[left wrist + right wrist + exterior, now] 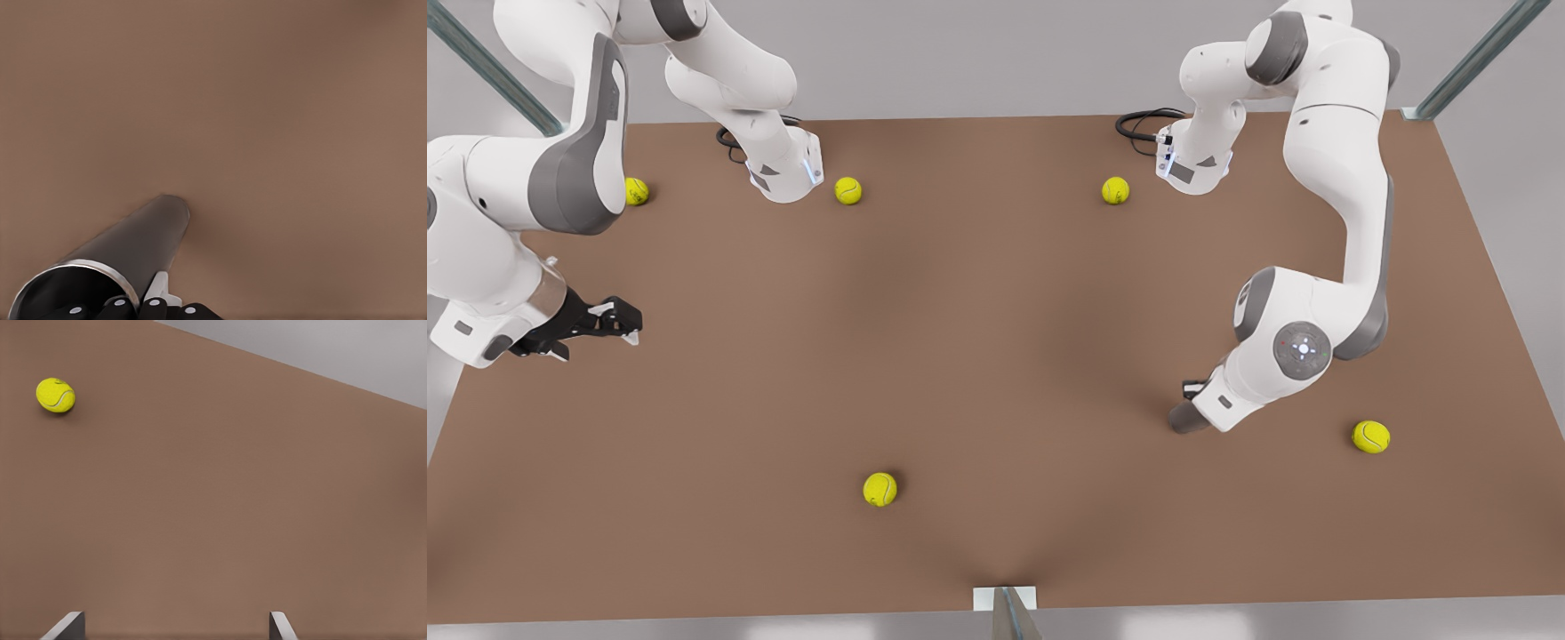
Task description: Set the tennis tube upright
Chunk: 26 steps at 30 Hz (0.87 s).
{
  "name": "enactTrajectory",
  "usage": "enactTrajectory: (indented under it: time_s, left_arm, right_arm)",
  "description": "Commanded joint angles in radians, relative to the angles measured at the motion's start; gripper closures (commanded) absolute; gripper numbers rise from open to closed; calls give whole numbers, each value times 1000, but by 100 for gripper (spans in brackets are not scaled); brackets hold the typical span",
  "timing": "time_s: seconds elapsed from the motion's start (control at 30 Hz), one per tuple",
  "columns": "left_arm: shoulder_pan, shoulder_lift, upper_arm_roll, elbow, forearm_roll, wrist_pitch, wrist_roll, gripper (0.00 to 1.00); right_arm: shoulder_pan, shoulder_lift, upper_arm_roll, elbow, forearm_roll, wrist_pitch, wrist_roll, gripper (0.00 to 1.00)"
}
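Brown tabletop point(996, 338) spreads under both arms, with pale grey floor around it and slanted metal struts at the far corners.

At the front view's right, the left arm bends down low over the table, and the left gripper point(157, 301) sits right at the tennis tube point(127, 250). It is clamped on the tube. In the left wrist view the tube is a dark grey cylinder with a bright rim around its open near end, and its far end reaches toward the bare brown surface. In the front view, a short grey stub of the tube point(1188, 418) pokes out from under the left arm's wrist, low over the table. It looks tilted rather than upright.

At the front view's left, the right gripper point(618, 322) hangs above the table's edge, waiting, well apart from the tube. Its two fingers point(67, 628) are spread wide with nothing between them.

Five yellow tennis balls are scattered on the table:
- three in a row near the arm bases point(636, 191) point(847, 190) point(1115, 190)
- one near the front edge point(879, 489)
- one beyond the left arm point(1371, 436)

The right wrist view looks across the table at a single tennis ball point(55, 395).
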Motion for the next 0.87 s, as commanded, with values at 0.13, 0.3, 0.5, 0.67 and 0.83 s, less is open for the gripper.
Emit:
enactTrajectory:
  time_s: [0.13, 0.3, 0.5, 0.67, 0.83]
  left_arm:
    - [-1, 3, 0, 9, -8, -3, 0, 79]
    - [1, 3, 0, 12, -8, -5, 2, 0]
    - [-5, -36, -6, 140, -4, -248, -3, 0]
    - [-1, -321, -11, 124, -24, -505, -132, 0]
    - [70, -465, -21, -18, -91, -428, -81, 0]
  right_arm:
    - [0, 0, 0, -1, 0, 0, 0, 0]
    - [2, 0, 0, -1, 0, 0, 2, 0]
    - [2, 1, 0, -4, 0, 0, 2, 0]
    - [2, 0, 0, -4, -2, 0, 0, 0]
    - [3, 1, 0, -6, 0, 0, 2, 0]
